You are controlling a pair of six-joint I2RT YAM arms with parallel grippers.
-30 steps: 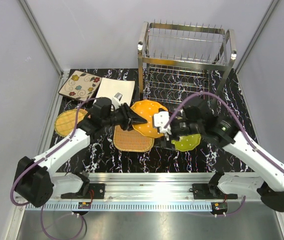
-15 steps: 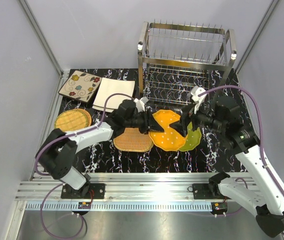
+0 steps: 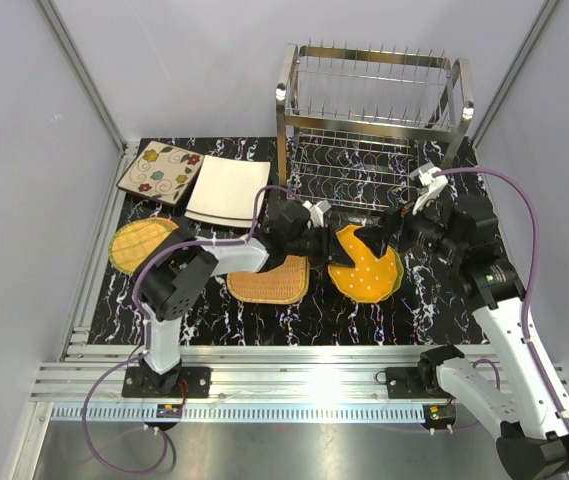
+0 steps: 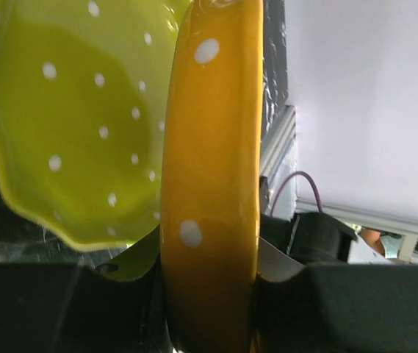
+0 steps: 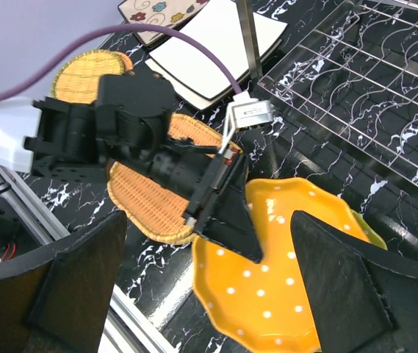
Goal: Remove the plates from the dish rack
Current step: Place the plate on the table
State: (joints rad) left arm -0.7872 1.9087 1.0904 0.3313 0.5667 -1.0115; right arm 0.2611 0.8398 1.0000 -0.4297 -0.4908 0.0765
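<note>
Pinching glossy, scalloped orange plate (image 3: 374, 275) — left hand (image 3: 332, 247).

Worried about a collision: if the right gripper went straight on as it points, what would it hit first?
Probably the left gripper, which pinches the orange dotted plate's rim; depth is unclear.

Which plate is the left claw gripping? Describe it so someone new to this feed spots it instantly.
Find the tall steel dish rack at the back; directly in front of it sits the orange plate, its rim pinched by the left claw. Unlike the woven wicker plate to its left, it is glossy, wavy-edged and white-dotted.
</note>
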